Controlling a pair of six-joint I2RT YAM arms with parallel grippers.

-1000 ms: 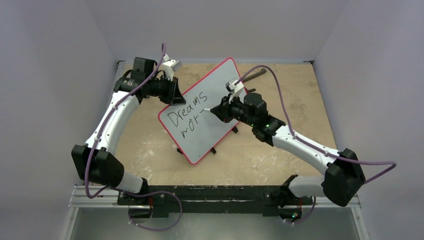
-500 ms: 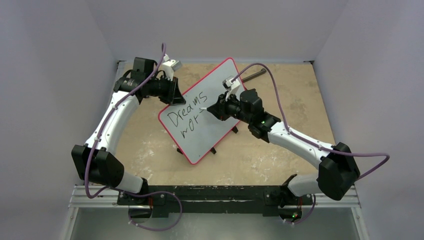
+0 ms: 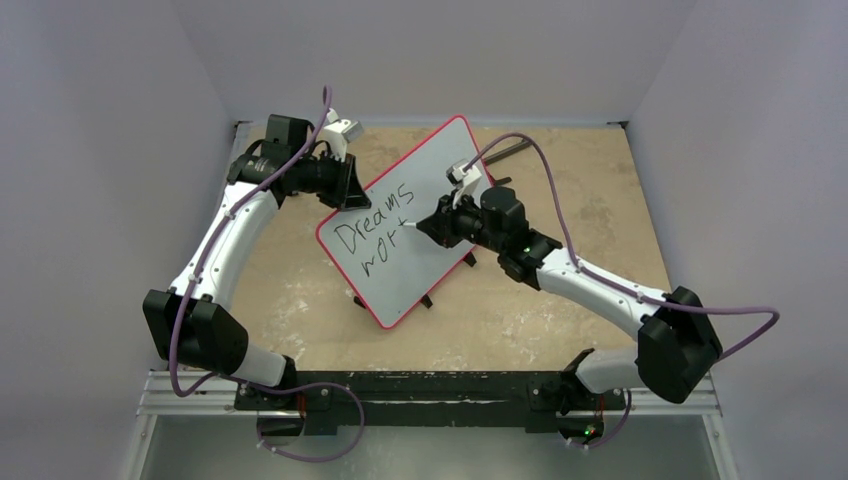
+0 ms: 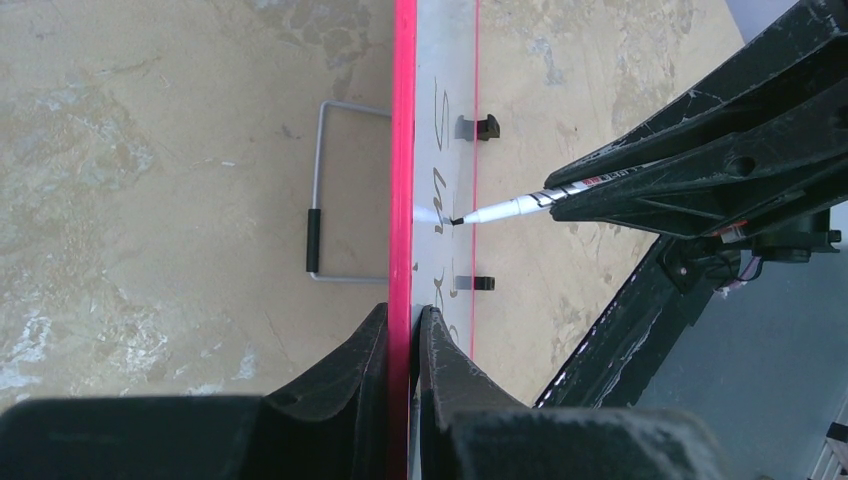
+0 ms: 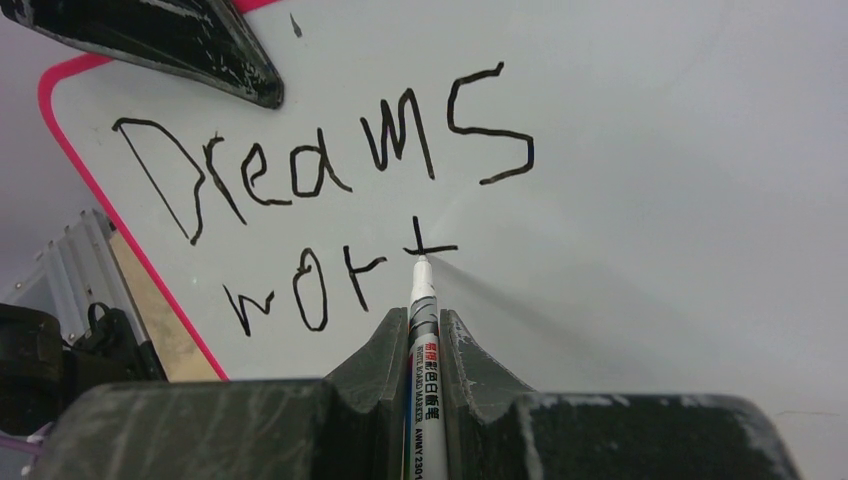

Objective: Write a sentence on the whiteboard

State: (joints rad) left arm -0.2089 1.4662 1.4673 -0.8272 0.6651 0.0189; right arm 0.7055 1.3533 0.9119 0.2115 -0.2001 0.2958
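Your left hand [image 4: 404, 312] pinches red-rimmed whiteboard [image 3: 430, 180], right hand [image 5: 422, 312] pinches white marker [image 5: 421, 290], grey wire stand [image 4: 317, 160] seen only from left wrist.

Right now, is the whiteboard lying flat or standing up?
Standing up, tilted. The left wrist view sees the whiteboard edge-on, with a wire stand behind it and the left gripper with jaws shut on its red rim.

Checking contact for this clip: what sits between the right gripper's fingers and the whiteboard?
A white marker, clamped in the right gripper, spans that gap; its tip touches the whiteboard. The right wrist view shows it.
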